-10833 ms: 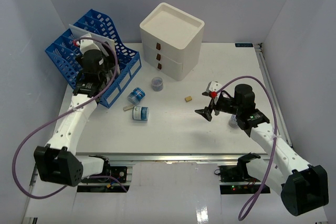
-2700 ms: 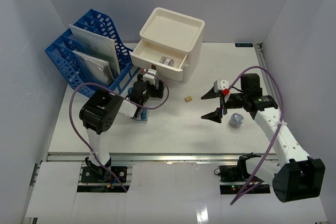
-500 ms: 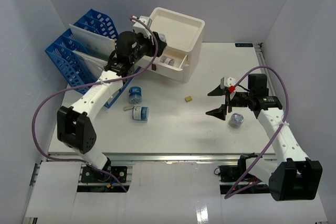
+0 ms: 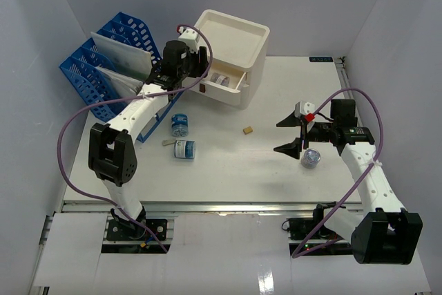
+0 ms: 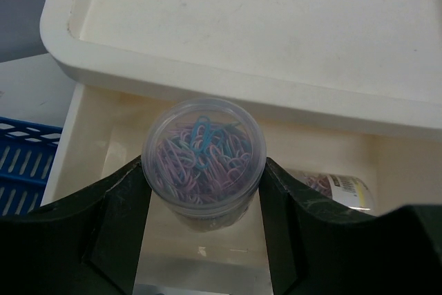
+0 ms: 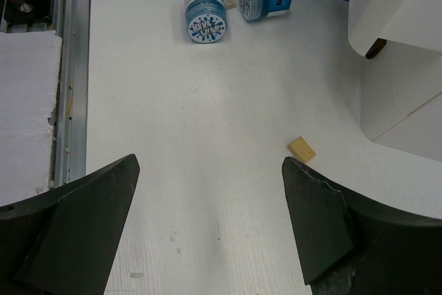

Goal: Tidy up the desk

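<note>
The desk (image 4: 235, 170) before me is a large, flat, white rectangular tabletop, lying level. A metal rail (image 4: 228, 206) runs along its front edge, on my near side. In my right wrist view its surface looks matte and finely grained, with a few small dark specks.

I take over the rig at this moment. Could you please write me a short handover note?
Left gripper shut on the jar of paper clips, over the open top drawer of the white drawer box.
Right gripper open and empty, above the desk, beside a small clear jar.
Done: one jar lies in that drawer.
Left: drop the paper clips in; two blue tubs, a tan block and the small jar are loose on the desk.
</note>
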